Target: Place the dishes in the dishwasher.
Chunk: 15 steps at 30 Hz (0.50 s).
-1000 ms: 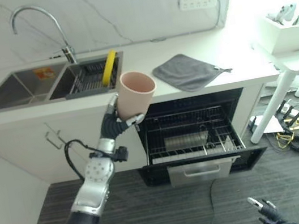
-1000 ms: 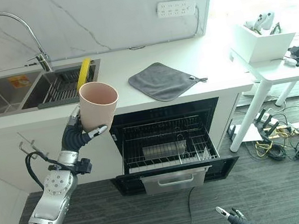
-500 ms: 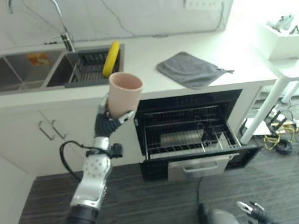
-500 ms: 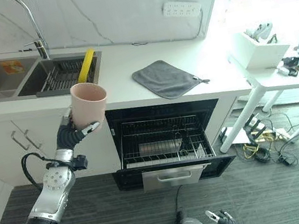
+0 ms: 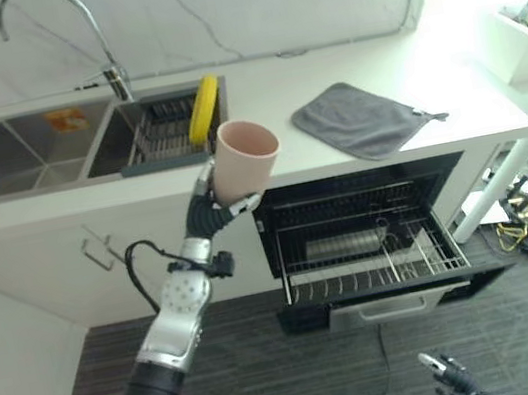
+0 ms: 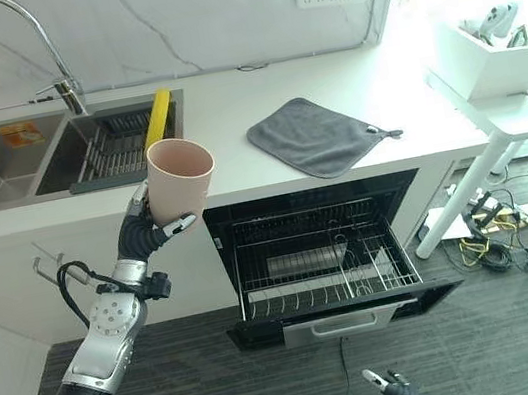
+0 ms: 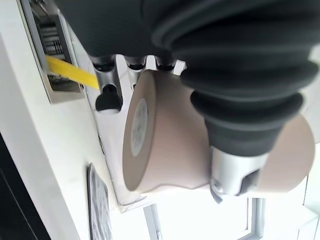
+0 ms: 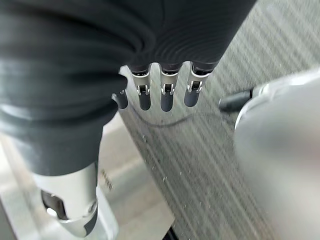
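My left hand (image 5: 207, 210) is shut on a pale pink cup (image 5: 246, 160), held upright with its mouth up in front of the counter edge. In the left wrist view the thumb (image 7: 235, 172) and fingers (image 7: 107, 95) wrap the cup (image 7: 170, 145). To the right of the cup, the dishwasher (image 5: 376, 260) stands open with its wire rack pulled out, and something metal lies in the rack. A yellow plate (image 5: 202, 109) stands on edge in the sink's drying rack. My right hand (image 5: 446, 375) hangs low over the floor, its fingers (image 8: 165, 95) straight.
A grey cloth (image 5: 363, 120) lies on the white counter (image 5: 267, 95) above the dishwasher. A double sink (image 5: 25, 161) with a tall tap (image 5: 112, 76) is at the left. A white table (image 6: 521, 99) and floor cables (image 6: 500, 244) are at the right.
The whole picture has shifted, so the camera moved. The cup stays in my left hand at about the same place by the counter edge.
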{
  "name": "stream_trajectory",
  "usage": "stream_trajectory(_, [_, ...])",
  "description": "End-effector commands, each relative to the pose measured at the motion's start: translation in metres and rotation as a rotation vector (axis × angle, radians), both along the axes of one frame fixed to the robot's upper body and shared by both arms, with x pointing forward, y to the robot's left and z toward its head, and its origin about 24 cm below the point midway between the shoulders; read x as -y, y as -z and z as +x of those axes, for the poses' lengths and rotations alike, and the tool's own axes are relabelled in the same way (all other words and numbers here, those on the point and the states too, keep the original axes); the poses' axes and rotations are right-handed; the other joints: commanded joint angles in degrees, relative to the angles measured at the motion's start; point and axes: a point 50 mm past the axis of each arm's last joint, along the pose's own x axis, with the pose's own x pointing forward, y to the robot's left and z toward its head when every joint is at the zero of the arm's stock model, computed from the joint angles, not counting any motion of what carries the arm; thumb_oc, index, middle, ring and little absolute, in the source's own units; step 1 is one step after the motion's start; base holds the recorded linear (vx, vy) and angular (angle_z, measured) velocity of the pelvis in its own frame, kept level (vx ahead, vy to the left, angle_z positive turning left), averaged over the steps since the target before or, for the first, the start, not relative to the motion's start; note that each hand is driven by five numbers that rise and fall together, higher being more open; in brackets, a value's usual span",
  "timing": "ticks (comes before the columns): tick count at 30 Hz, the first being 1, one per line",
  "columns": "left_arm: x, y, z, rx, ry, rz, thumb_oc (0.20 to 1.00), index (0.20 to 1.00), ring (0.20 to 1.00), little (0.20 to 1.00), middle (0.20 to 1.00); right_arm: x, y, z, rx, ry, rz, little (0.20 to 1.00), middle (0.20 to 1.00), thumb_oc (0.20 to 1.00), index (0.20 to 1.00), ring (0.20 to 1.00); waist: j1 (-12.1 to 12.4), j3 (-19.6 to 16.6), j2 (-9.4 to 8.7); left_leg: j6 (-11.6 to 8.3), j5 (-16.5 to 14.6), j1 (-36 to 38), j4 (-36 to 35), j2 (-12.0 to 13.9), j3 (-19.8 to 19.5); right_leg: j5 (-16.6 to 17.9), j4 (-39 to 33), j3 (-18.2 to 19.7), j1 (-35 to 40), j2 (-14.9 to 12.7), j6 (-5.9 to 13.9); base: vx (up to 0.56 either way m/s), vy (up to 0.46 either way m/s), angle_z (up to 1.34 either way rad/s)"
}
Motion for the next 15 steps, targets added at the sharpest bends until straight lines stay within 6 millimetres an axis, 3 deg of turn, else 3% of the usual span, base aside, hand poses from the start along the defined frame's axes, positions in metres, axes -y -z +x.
stream_trajectory(1, [-0.001, -0.035, 0.003, 0.168, -0.003, -0.038, 0.2, 0.2, 0.2, 0.2, 0.2, 0.023, -0.007, 0.01, 0.035, 0.008, -0.067, 1.0, 1.0, 1.0, 1.0, 1.0, 0.8, -1.2, 1.11, -1.3, -0.3, 0.2, 0.1, 4.0, 1.2, 2.7, 0.1, -1.1, -2.8, -1.0, 0.07, -0.01, -0.059, 0.0])
stream_trajectory(6, [-0.005, -0.034, 0.001, 0.164, -0.021, -0.04, 0.2, 0.2, 0.2, 0.2, 0.2, 0.032, -0.012, 0.015, 0.096, 0.171, -0.059, 1.0, 1.0, 1.0, 1.0, 1.0, 0.8, -1.7, 0.97, -1.75, 0.1, 0.8, 0.1, 5.1, 2.7, 2.5, 0.0, -1.0, -2.8, -0.2, -0.21, 0.0, -0.053, -0.1])
stream_trajectory(8, [-0.013, -0.023, 0.004, 0.11, -0.079, -0.046, 0.2, 0.2, 0.2, 0.2, 0.2, 0.049, -0.031, 0.033, 0.238, 0.288, -0.119, 1.0, 1.0, 1.0, 1.0, 1.0, -0.6, -1.8, 0.78, -1.76, 0.2, 1.5, 0.1, 5.6, 3.5, 2.3, 0.0, 0.5, -2.7, 0.7, -0.6, 0.02, -0.041, -0.12])
stream_trajectory(12, [-0.023, -0.015, 0.005, 0.082, -0.108, -0.047, 0.2, 0.2, 0.2, 0.2, 0.2, 0.069, -0.048, 0.037, 0.352, 0.372, -0.19, 1.0, 1.0, 1.0, 1.0, 1.0, -1.9, -2.0, 0.27, -1.64, 0.0, 2.2, 0.1, 5.3, 4.9, 2.7, 0.0, 1.0, -2.9, 0.4, -0.17, 0.03, -0.014, -0.15])
stream_trajectory(15, [-0.034, -0.01, 0.002, 0.068, -0.161, -0.079, 0.2, 0.2, 0.2, 0.2, 0.2, 0.079, -0.086, 0.056, 0.587, 0.305, -0.265, 1.0, 1.0, 1.0, 1.0, 1.0, -3.4, -1.7, -0.2, -1.16, -0.4, 2.9, 0.1, 4.7, 5.8, 3.5, 0.0, 1.6, -3.2, -0.1, 0.4, 0.01, -0.007, -0.21])
